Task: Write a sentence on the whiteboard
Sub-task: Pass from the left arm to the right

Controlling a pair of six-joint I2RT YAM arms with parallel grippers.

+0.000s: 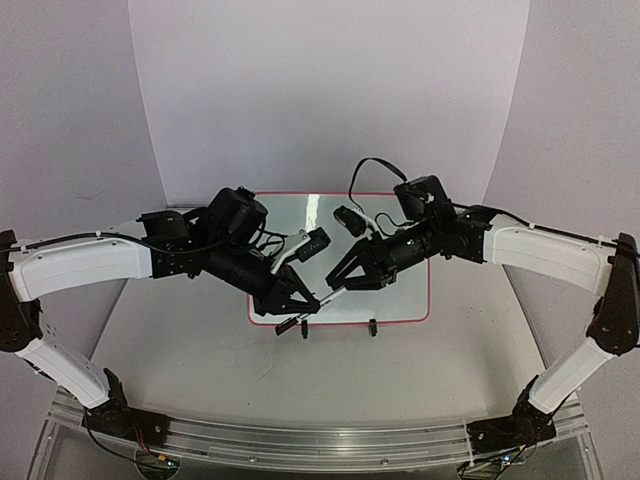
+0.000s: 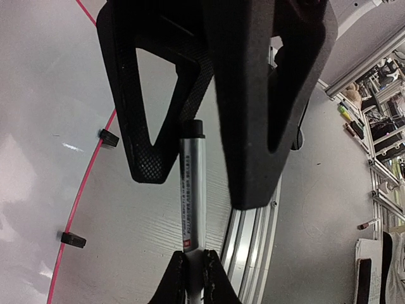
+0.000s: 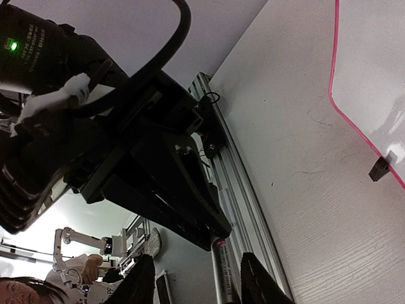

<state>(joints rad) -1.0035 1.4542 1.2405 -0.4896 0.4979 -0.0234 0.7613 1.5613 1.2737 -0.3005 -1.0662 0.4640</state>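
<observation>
Two arms meet over the pink-framed whiteboard [image 1: 405,300], flat on the bench [image 1: 180,350] | left fingers [image 2: 172,288] clamped on a silver marker [image 2: 191,196] | barrel print too small to read, one red mark beside that grip | right fingers [image 3: 140,285] apart, straddling its black end

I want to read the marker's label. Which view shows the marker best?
The left wrist view: the marker runs down mid-frame, its silver barrel and print showing. The right wrist view catches only one end; the top view, a thin sliver.
</observation>
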